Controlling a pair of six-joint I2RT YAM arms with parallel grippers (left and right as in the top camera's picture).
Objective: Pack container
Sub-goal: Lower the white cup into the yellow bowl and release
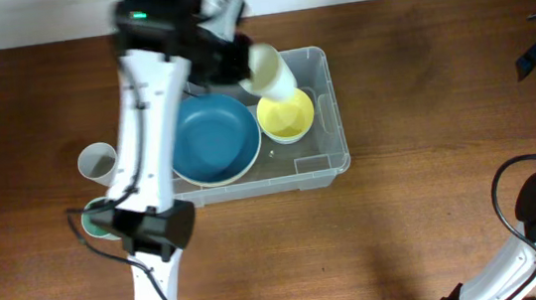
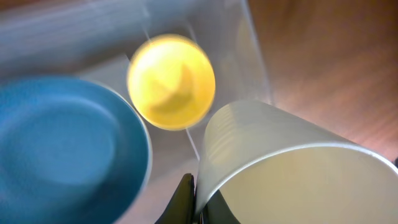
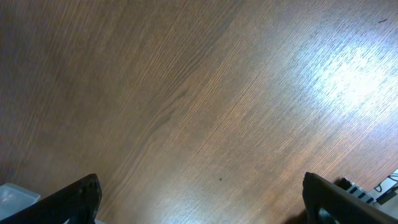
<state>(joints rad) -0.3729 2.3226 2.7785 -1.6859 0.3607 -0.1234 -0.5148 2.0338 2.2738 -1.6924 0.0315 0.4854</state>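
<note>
The table point(image 1: 431, 183) is taking up most of the view, and the container point(image 1: 336, 113) is sitting on it left of the middle, toward the back. A blue bowl point(image 1: 212, 141) is lying in its left half. A smaller yellow bowl point(image 1: 286, 118) is sitting beside it in the right half, so I am judging the packing to be well under way.

I am carrying a pale cup point(image 1: 272, 72) in my left gripper point(image 2: 199, 202), the jaws pinching its wall near the rim. It is hanging tilted above the container's far right part, over the yellow bowl, and is not yet set down.

A second cup point(image 1: 98, 161) is waiting on the table just left of the container. A green thing point(image 1: 89, 221), half hidden under my left arm, is lying nearer the front. Both seem left to pack.

My right gripper point(image 3: 200, 202) is hanging wide, holding nothing, over bare wood well to the right.

I am finding no writing I can read anywhere, and blur is softening the left wrist view.
</note>
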